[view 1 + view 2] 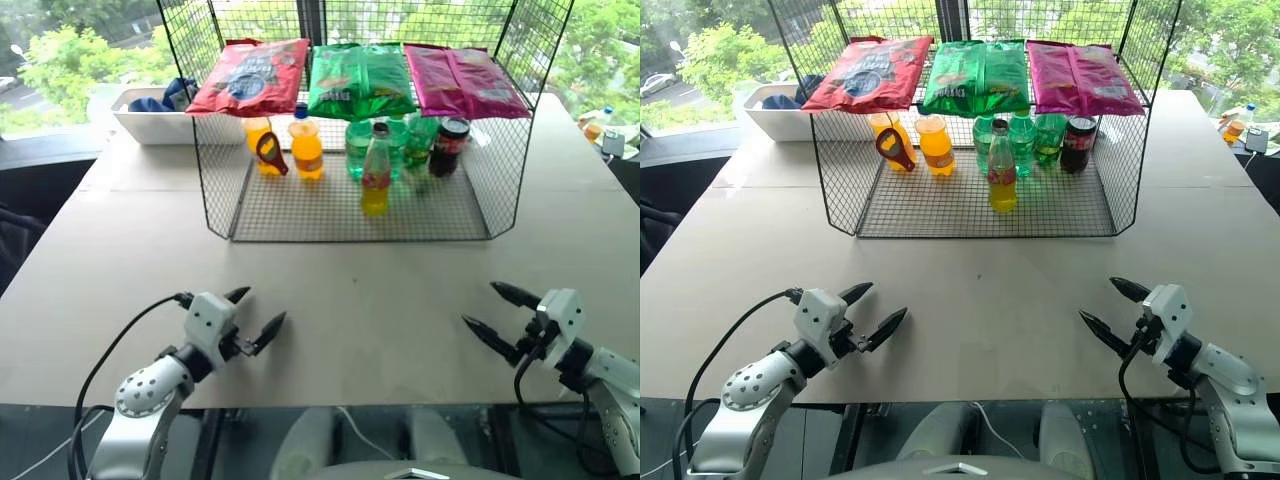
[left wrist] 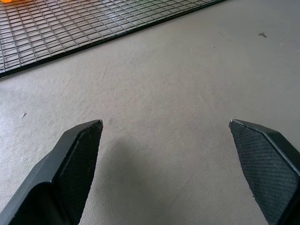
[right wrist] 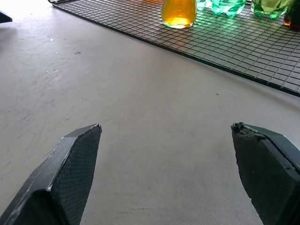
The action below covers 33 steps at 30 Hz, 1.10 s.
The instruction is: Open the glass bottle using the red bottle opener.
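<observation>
The glass bottle (image 1: pixel 376 172) stands upright on the floor of the wire rack, yellow liquid inside, red band at its middle, dark cap on top; its yellow base (image 3: pixel 178 11) shows in the right wrist view. The red bottle opener (image 1: pixel 271 152) hangs on the rack's left part, in front of an orange bottle. My left gripper (image 1: pixel 255 315) hovers open over the table near its front edge, left of centre. My right gripper (image 1: pixel 492 315) is open at the front right. Both are empty and far from the rack.
The black wire rack (image 1: pixel 300 215) sits mid-table with three snack bags (image 1: pixel 360 80) on its top shelf. Orange bottles (image 1: pixel 306 145), green bottles (image 1: pixel 358 148) and a dark bottle (image 1: pixel 448 146) stand behind the glass one. A white bin (image 1: pixel 150 122) is at the back left.
</observation>
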Tool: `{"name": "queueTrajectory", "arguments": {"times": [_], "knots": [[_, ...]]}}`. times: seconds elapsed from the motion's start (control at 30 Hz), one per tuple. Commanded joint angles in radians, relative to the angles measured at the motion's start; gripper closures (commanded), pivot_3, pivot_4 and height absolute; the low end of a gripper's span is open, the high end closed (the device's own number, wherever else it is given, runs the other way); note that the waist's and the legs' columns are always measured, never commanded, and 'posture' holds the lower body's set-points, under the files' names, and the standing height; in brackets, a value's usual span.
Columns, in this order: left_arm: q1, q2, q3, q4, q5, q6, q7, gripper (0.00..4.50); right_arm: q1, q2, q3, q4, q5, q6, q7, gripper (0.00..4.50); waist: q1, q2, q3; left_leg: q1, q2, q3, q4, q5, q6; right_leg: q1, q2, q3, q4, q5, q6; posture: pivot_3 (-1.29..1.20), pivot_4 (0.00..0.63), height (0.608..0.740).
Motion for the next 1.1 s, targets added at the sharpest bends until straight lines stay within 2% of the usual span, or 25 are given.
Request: {"name": "queueTrajectory", "arguments": {"times": [0.03,0.87,1.1], "knots": [[-0.012,-0.011,-0.002,-0.015,0.005,-0.031,0.004,0.03,-0.01,0.002,-0.006,-0.007,-0.006,-0.022,-0.002,0.02,0.0,0.0,0.0,0.0,0.0,0.0,0.0,0.0,0.0,0.0,0.0,0.0,0.0,0.0,0.0,0.0,0.15,0.74],[-0.042,-0.029,0.014,0.06,0.014,-0.094,-0.003,0.03,-0.026,0.042,0.029,-0.001,-0.042,-0.085,-0.008,0.02,-0.001,0.0,0.0,0.0,0.0,0.0,0.0,0.0,0.0,0.0,0.0,0.0,0.0,0.0,0.0,0.0,0.15,0.74],[-0.184,-0.072,0.019,0.091,0.015,-0.032,0.093,0.03,-0.101,0.106,0.11,-0.12,0.017,-0.053,-0.028,0.02,0.0,0.0,0.0,0.0,0.0,0.0,0.0,0.001,-0.001,0.0,0.004,-0.001,0.001,0.0,0.0,0.0,0.15,0.74]]}}
